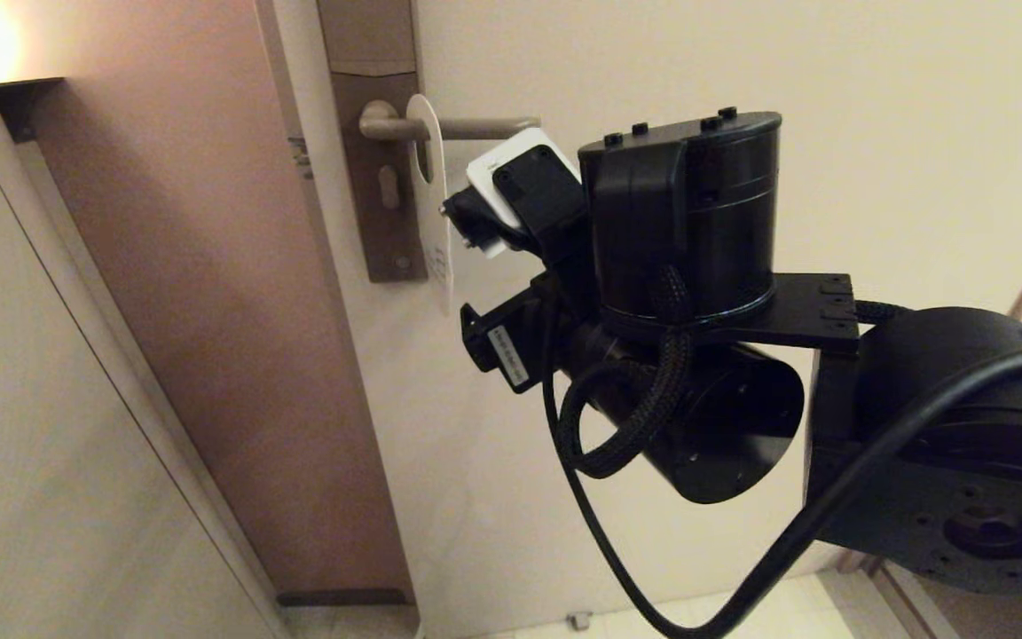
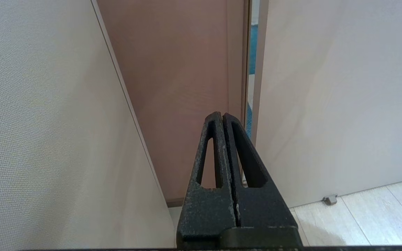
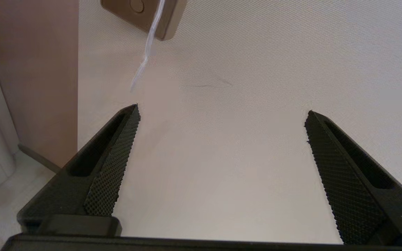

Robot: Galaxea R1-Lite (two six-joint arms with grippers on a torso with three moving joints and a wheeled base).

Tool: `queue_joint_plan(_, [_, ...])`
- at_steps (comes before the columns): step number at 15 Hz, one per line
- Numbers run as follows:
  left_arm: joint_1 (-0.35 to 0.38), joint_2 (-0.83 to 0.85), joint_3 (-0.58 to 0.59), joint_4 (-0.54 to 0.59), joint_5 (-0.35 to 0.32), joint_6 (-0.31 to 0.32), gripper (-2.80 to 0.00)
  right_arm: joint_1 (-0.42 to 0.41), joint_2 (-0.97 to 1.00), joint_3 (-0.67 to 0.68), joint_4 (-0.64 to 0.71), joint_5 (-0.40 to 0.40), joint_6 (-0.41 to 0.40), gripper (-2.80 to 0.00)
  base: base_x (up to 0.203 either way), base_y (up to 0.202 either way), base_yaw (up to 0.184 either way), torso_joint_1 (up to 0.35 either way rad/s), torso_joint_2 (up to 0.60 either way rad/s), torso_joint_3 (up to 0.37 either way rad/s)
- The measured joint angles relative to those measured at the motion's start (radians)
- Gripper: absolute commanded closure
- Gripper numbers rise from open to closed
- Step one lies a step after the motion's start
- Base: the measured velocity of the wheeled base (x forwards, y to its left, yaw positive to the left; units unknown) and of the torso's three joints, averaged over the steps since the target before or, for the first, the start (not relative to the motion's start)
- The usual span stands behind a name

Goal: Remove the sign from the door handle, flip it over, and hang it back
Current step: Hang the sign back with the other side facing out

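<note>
The sign (image 1: 436, 222) hangs on the door handle (image 1: 484, 128) by its oval hole, turned nearly edge-on with a white face showing. The handle juts from a tall brown lock plate (image 1: 376, 204). My right arm is raised just right of the sign. In the right wrist view, my right gripper (image 3: 222, 108) is open and empty, facing the pale door, with the sign's thin edge (image 3: 147, 48) and the plate's lower corner (image 3: 168, 21) beyond one fingertip. My left gripper (image 2: 222, 115) is shut on nothing, low down, pointing at the door gap.
A brown door frame panel (image 1: 209, 311) stands left of the pale door (image 1: 742, 53), with a light wall (image 1: 50, 444) further left. A small door stop (image 1: 578, 619) sits on the tiled floor (image 2: 372, 216) at the door's foot.
</note>
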Motion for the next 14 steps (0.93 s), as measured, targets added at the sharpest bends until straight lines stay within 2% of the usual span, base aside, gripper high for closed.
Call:
queue_joint_plan(7, [0.000,0.000,0.000,0.000,0.000,0.000,0.00,-0.008,0.000,0.017,-0.045,-0.002,0.005,0.00,0.000,0.000,0.000,0.000,0.00,0.000])
queue_joint_plan(12, [0.000,0.000,0.000,0.000,0.000,0.000,0.00,-0.035,0.082,0.012,-0.259,-0.002,-0.002,0.00,0.000,0.000,0.000,0.000,0.00,0.000])
queue_joint_plan(14, [0.000,0.000,0.000,0.000,0.000,0.000,0.00,-0.038,0.118,0.011,-0.300,-0.001,-0.005,0.00,0.000,0.000,0.000,0.000,0.00,0.000])
